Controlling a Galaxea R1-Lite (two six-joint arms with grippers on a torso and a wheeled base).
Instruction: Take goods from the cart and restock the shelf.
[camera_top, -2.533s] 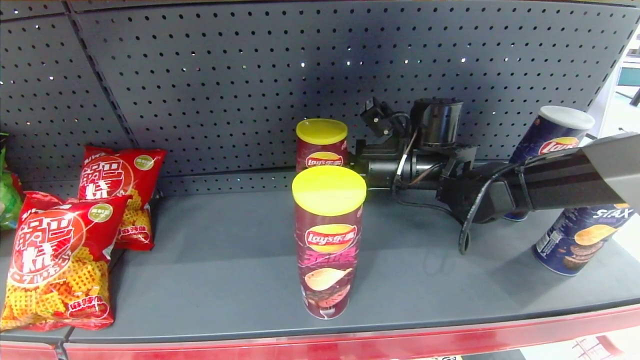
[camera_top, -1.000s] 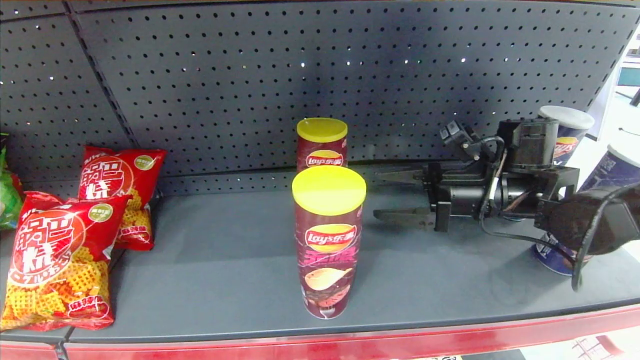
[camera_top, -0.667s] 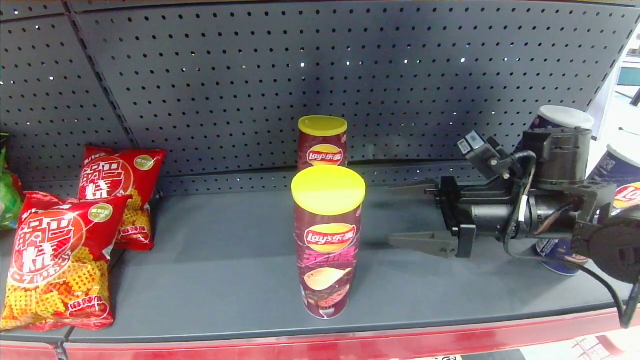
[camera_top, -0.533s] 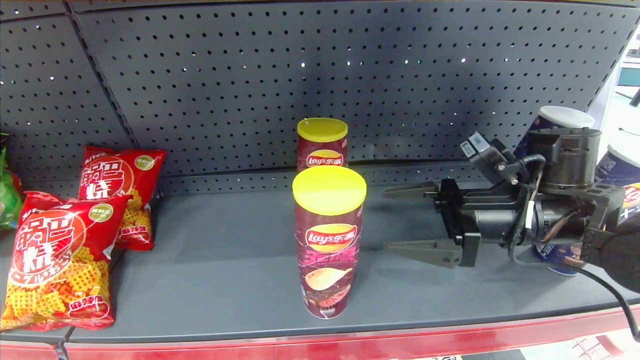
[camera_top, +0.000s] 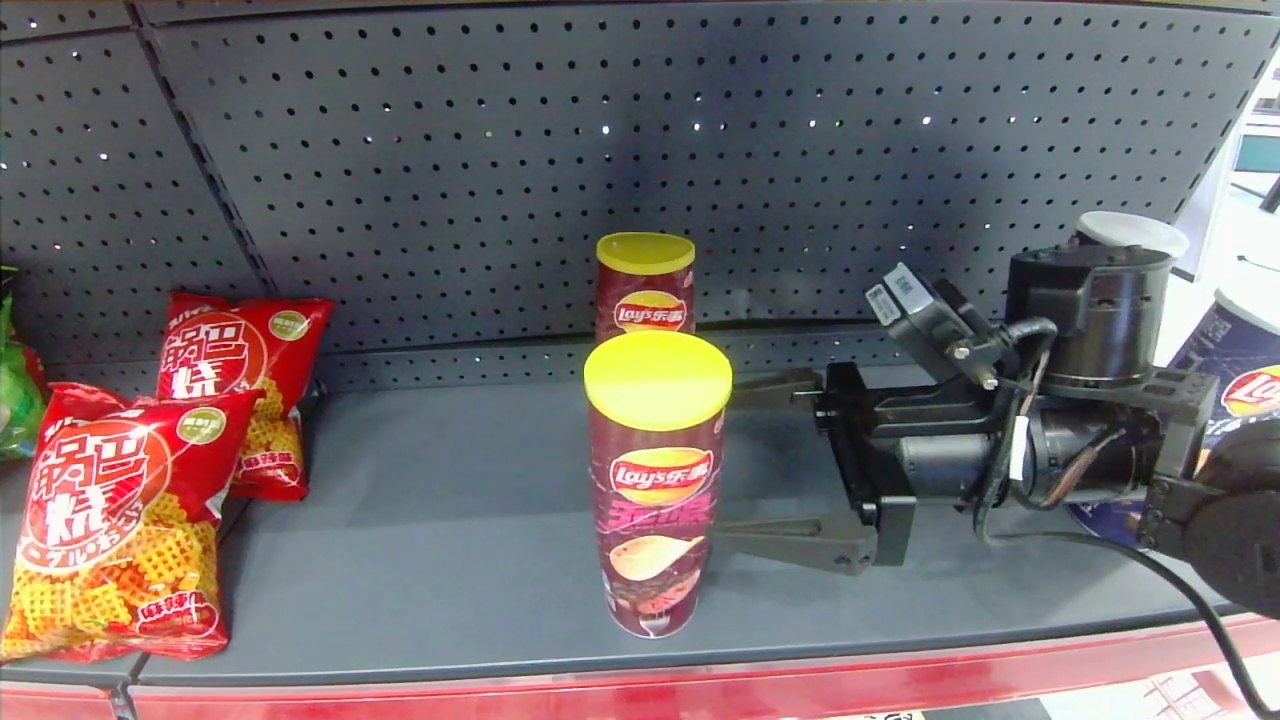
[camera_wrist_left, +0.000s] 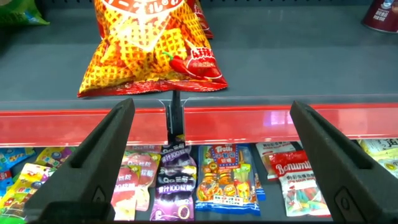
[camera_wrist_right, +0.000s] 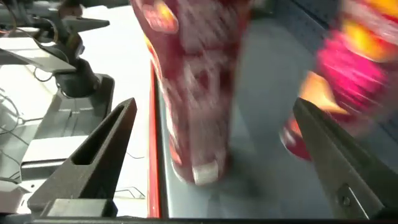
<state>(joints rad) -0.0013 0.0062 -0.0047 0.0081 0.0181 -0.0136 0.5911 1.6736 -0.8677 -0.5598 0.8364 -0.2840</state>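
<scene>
Likely, the right gripper (camera_top: 735, 458), jaws spread wide just right of the front chip canister (camera_top: 655, 480), could clip that tall canister with a fingertip and topple it.

1. The shelf (camera_top: 450, 520) board looks like smooth, matt grey painted metal; its back panel (camera_top: 450, 150) is the same matt grey, perforated.
2. The front rail (camera_top: 700, 690) is glossy red.
3. The front can (camera_top: 655, 500) has a glossy printed wrap and a smooth yellow plastic lid (camera_top: 658, 380).
4. The snack bags (camera_top: 110, 520) are shiny, crinkled film.
5. The right gripper (camera_top: 735, 458) is matt black, its jaws dull grey.
</scene>
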